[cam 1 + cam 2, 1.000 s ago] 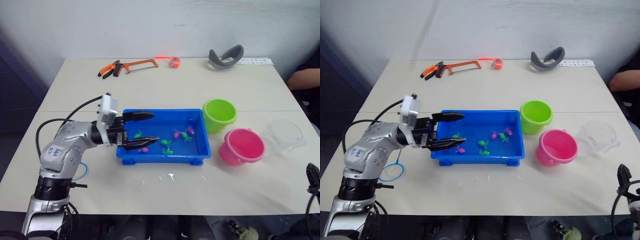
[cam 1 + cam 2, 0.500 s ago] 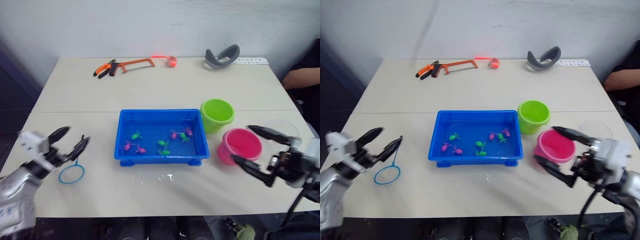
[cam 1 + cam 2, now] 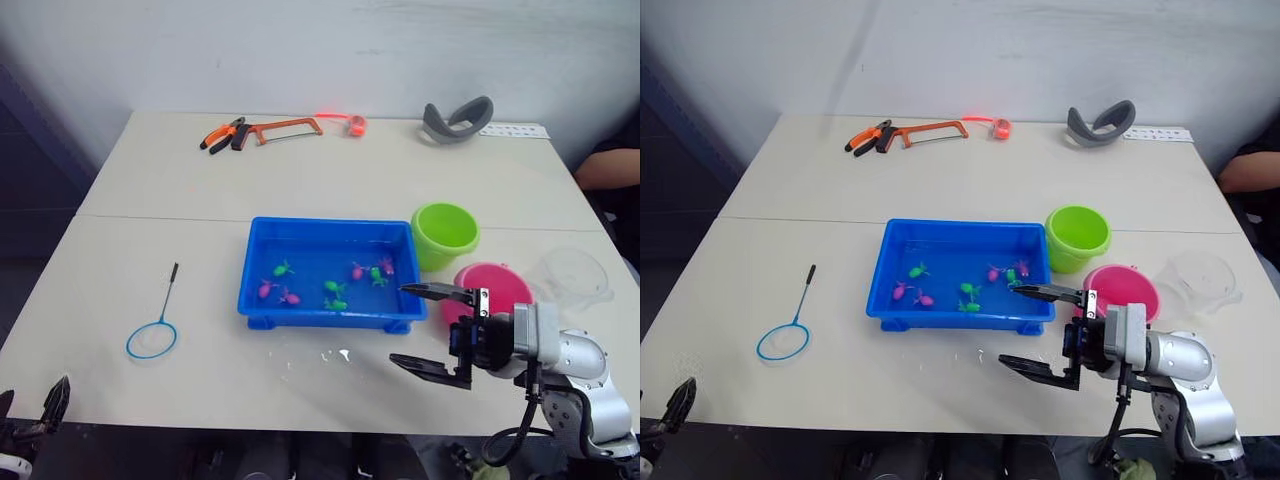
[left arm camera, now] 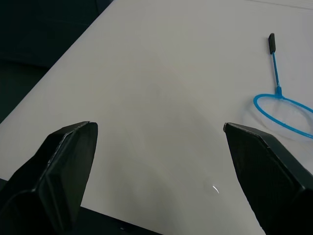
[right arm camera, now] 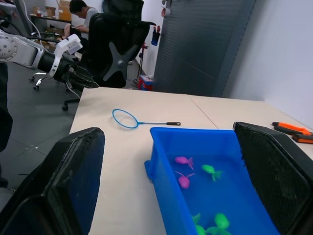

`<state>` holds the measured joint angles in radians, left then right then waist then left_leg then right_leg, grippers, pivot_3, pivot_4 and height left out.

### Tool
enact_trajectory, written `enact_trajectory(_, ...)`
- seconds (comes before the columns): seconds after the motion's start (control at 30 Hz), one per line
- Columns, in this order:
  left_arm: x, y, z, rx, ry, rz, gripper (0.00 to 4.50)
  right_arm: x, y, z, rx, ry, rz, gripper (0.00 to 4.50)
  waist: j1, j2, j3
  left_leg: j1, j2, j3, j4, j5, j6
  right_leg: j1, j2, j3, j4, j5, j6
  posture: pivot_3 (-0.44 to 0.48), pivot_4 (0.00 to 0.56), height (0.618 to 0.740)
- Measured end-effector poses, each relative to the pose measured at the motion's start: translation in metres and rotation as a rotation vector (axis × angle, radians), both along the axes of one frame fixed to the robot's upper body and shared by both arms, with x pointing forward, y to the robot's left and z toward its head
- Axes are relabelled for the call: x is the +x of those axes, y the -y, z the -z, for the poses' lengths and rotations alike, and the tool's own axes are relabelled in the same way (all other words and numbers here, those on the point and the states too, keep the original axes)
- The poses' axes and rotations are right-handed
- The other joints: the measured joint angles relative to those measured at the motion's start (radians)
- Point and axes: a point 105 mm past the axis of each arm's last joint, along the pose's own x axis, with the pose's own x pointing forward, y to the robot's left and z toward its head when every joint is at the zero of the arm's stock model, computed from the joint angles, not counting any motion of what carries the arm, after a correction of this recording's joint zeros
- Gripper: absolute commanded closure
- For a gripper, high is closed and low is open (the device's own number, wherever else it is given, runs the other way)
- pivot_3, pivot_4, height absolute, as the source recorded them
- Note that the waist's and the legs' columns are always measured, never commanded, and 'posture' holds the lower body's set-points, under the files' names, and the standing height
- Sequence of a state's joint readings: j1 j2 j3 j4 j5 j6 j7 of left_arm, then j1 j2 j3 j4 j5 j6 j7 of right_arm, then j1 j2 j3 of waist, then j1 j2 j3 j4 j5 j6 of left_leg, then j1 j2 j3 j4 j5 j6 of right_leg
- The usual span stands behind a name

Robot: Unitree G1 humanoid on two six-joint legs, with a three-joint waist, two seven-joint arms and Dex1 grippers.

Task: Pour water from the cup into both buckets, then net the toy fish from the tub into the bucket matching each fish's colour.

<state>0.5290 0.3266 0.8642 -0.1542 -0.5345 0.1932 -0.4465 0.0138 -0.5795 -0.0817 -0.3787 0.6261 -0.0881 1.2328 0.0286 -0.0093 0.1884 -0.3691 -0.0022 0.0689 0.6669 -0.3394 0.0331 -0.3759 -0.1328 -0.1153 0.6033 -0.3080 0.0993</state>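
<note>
Head views: your tub (image 3: 331,273) sits mid-bench, bright blue, holding small green and pink toy fish (image 3: 335,289). The lime bucket (image 3: 443,231) stands just beside its far right corner, the pink bucket (image 3: 492,286) nearer you, the clear cup (image 3: 575,276) to their right. The net (image 3: 156,327) lies flat on the bench (image 3: 150,200), well left of the tub. Your right tool (image 3: 430,328) hovers at the tub's near right corner, spread wide, holding nothing. Your left tool (image 3: 50,400) is at the near left edge.

Left wrist view: fingers (image 4: 68,166) wide apart, empty, over bare bench near the net hoop.

Right wrist view: fingers (image 5: 73,181) wide apart, pointing along the tub.
</note>
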Motion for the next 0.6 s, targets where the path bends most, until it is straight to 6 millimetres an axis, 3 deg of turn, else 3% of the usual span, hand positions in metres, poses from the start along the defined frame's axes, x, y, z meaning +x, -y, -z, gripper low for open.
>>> enact_trajectory(0.13,0.024,0.012,-0.014,0.010,-0.008,0.053,0.00,0.002,0.003,0.006,-0.006,-0.027,0.001,0.03,-0.001,0.000,0.000,0.000,0.000,0.000,0.000,0.000,0.000,0.000,0.000,0.000,0.000,0.000,0.000,0.000,0.150,0.740)
enact_trajectory(0.23,0.070,0.031,-0.033,0.014,-0.036,0.150,0.00,0.001,0.007,0.014,-0.016,-0.047,-0.010,0.03,-0.003,0.000,0.000,0.000,0.000,0.000,0.000,0.002,0.002,0.000,0.000,0.000,0.002,0.000,0.000,0.000,0.150,0.740)
enact_trajectory(0.3,0.087,0.041,-0.041,0.019,-0.058,0.192,0.00,-0.001,0.008,0.015,-0.020,-0.047,-0.016,0.03,-0.006,0.001,0.000,0.001,0.000,0.000,0.000,0.003,0.003,0.000,0.000,0.000,0.002,0.000,0.000,0.000,0.150,0.740)
enact_trajectory(0.43,0.122,0.064,-0.039,-0.018,-0.169,0.258,0.00,-0.004,0.010,0.018,-0.027,-0.052,-0.022,0.03,-0.015,0.002,0.001,0.000,0.000,0.000,-0.001,0.003,0.003,0.000,0.002,0.000,0.006,0.000,0.000,0.000,0.150,0.740)
enact_trajectory(0.6,0.143,0.072,-0.020,-0.033,-0.323,0.280,0.00,-0.004,0.009,0.015,-0.034,-0.053,-0.003,0.03,-0.021,0.002,0.001,0.001,0.000,0.000,-0.001,0.004,0.002,0.000,0.003,-0.001,0.007,0.000,0.000,0.000,0.150,0.740)
